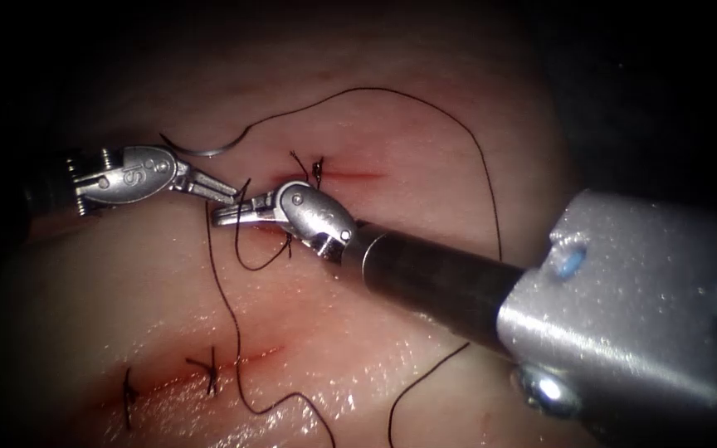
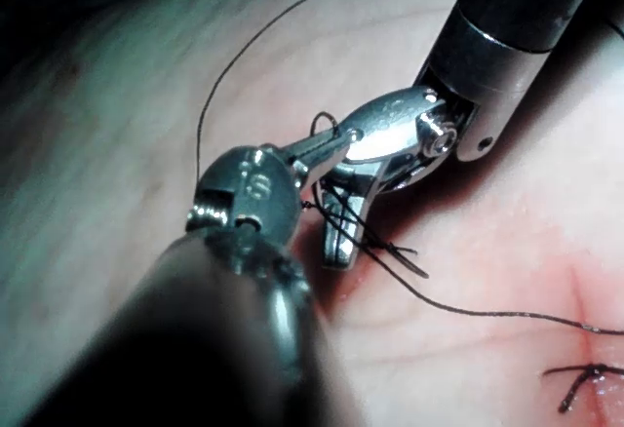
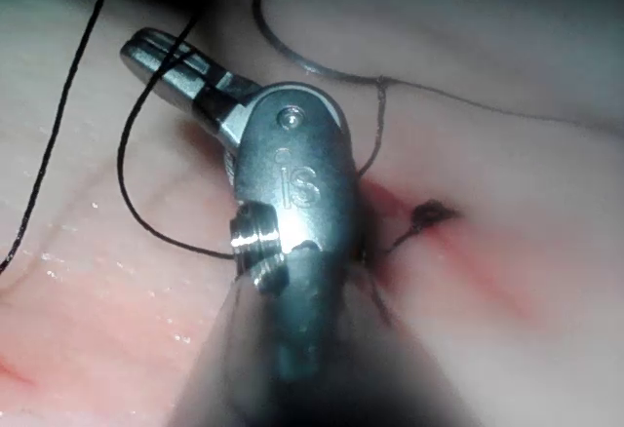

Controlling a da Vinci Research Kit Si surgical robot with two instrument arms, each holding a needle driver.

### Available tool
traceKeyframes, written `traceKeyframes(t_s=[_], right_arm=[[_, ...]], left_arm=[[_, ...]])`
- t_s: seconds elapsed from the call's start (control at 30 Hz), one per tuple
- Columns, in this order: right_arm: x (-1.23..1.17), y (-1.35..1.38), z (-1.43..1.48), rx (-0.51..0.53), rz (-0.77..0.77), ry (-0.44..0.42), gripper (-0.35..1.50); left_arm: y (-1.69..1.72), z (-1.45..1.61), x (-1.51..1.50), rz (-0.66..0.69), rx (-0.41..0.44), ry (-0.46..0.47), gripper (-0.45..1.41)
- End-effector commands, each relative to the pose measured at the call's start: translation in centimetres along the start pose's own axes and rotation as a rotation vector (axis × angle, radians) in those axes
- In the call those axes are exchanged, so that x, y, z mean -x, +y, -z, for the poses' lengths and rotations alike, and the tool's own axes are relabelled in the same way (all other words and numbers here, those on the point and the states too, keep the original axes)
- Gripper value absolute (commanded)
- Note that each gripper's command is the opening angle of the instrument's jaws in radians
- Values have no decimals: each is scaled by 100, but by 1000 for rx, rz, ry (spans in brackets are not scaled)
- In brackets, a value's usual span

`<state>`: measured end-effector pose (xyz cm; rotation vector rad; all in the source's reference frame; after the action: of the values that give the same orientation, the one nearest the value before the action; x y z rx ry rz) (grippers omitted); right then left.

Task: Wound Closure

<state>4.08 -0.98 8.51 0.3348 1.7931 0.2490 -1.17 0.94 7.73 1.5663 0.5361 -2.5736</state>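
Both end effectors (image 1: 224, 192) (image 1: 227, 217) meet tip-to-tip over the cut (image 1: 350, 175) (needle (image 1: 201, 149) lies free).

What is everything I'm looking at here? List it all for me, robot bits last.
Pale pink pork-belly tissue: one piece, under everything.
Cuts in the tissue: two, reddish; the upper cut beside the tool tips, the lower cut nearer the camera.
Black knotted stitches: one on the upper cut, at least two on the lower one.
Curved steel needle: one, silver, lying free on the tissue just above the left tool, held by neither tool.
Thin black thread: one long strand, from the needle looping wide to the right and past both tools.
Left tool: silver, jaws shut on the thread.
Right tool: silver on a dark shaft, jaws together, tips meeting the left tool's.
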Motion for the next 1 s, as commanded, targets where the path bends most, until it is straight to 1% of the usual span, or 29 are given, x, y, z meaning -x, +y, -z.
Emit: traceKeyframes(t_s=[0.03,0.13,0.3,0.43,0.53,0.57,0.63,0.83,1.0], right_arm=[[-2,4,-9,-11,-3,22,-35],[-12,4,-4,-27,-24,85,-35],[-26,5,11,-41,-40,98,-35],[-30,1,19,-49,-65,167,-35],[-29,-8,17,33,-115,215,-35],[-31,-13,16,86,-145,245,-35],[-34,-16,18,133,-171,271,-35],[-45,-10,38,179,-221,289,-35],[-45,-9,49,193,-275,292,-35]], left_arm=[[-9,-3,3,-3,-5,-8,-45],[-13,-1,10,-4,-6,-21,-45],[-17,2,25,-9,-11,-25,-45],[-22,-1,32,-3,-26,-18,-45],[-27,-11,36,5,-47,-13,-45],[-29,-19,40,4,-61,-13,-45],[-30,-30,44,2,-72,-18,-45],[-38,-51,64,22,-111,-15,-45],[-51,-64,88,48,-134,3,-45]])
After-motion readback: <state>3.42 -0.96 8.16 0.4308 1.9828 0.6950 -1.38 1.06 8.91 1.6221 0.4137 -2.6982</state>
